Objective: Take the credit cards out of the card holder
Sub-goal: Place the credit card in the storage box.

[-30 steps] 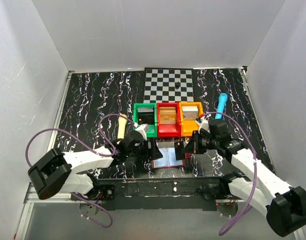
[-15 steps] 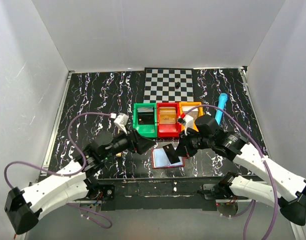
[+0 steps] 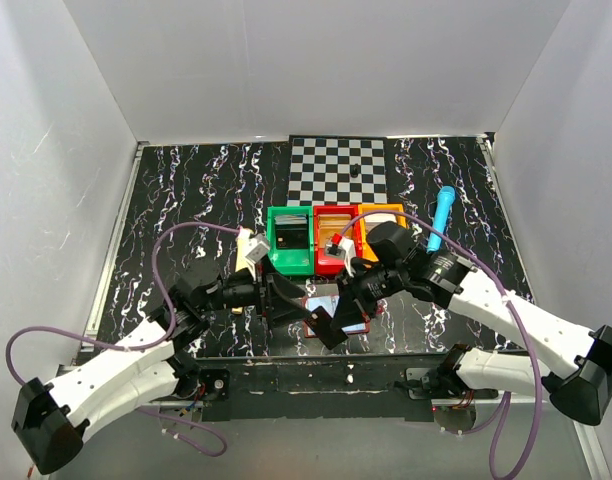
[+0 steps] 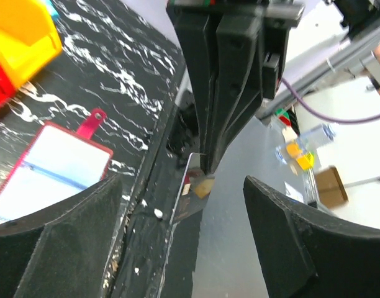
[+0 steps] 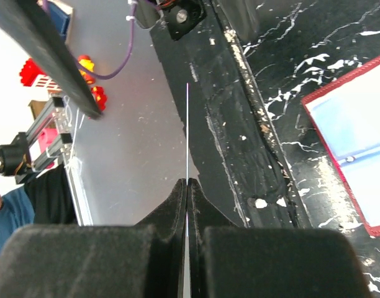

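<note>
Now the right gripper (image 5: 187,186), pressed tight on a thin card (image 5: 187,133), has swung it off the card holder (image 4: 50,171), which lies open with the red bin (image 3: 331,262) just behind it. The left gripper (image 4: 180,179) has spread wide beside the card, so one card looks out, perhaps for a handover.

Both arms wear smooth white shells between chunky black joints: the left arm (image 3: 116,375) and the right arm (image 3: 511,315). The left fingers (image 4: 50,248) are broad, matte black wedges with rounded edges. The right fingers (image 5: 84,261) are black too, with a grainy, foam-like surface. Just behind each pair of fingers sits a black motor housing. A thin purple cable (image 3: 196,225) runs back from the left fingers, and a second purple cable (image 3: 506,420) runs back from the right fingers.
</note>
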`<act>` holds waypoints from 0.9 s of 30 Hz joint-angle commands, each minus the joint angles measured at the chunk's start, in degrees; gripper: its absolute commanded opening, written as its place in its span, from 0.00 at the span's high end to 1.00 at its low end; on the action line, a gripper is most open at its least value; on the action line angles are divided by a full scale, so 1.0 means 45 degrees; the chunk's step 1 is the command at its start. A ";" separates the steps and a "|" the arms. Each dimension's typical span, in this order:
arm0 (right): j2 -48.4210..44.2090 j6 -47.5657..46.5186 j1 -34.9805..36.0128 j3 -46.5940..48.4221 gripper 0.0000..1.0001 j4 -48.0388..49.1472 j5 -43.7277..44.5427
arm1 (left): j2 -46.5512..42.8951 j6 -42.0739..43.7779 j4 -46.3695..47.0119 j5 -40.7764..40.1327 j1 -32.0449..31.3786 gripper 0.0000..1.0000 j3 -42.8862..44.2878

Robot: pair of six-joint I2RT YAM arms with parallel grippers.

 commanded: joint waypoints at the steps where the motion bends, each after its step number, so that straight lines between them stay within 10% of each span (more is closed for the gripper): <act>1: 0.0376 -0.0426 0.0136 0.0875 0.99 0.0149 -0.1134 | 0.0971 0.0358 0.0411 0.2347 0.0044 0.25 0.0521; 27: 0.0846 -0.0624 0.0273 0.1034 0.99 0.0478 -0.1350 | 0.2438 0.0046 0.1151 0.4244 0.0044 1.00 0.0502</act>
